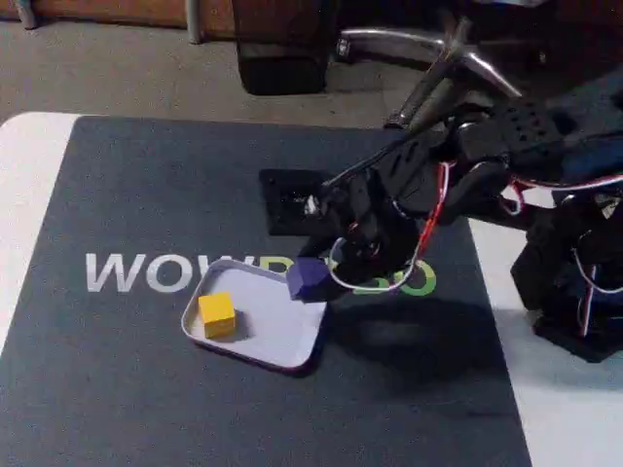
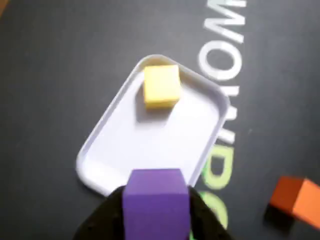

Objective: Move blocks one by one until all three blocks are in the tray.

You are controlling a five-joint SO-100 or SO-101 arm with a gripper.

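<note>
Your pincer [image 2: 156,212] is clamped on the purple block [image 2: 156,200], one dark finger on each side of it in the wrist view, and it holds the block right at the near rim of the tray [image 2: 105,140]. In the fixed view the purple block [image 1: 309,278] sits over the tray's [image 1: 282,355] right-hand corner, seemingly lifted clear of the dark mat [image 1: 146,195] on the counter [image 1: 29,195], though how high is hard to judge. The yellow block [image 2: 161,86] already lies inside the tray, toward the far end in the wrist view, so you look to be on the second of three deliveries. The orange block [image 2: 295,200] waits on the mat, outside the tray and off to the right of the wrist view, near the green lettering. Your next move likely calls for carrying the purple block a little farther in, past the rim and over the bare white floor, well apart from the yellow one, then lowering and spreading the fingers. Release too near the edge and the block could catch the rim and tumble back onto the mat.
</note>
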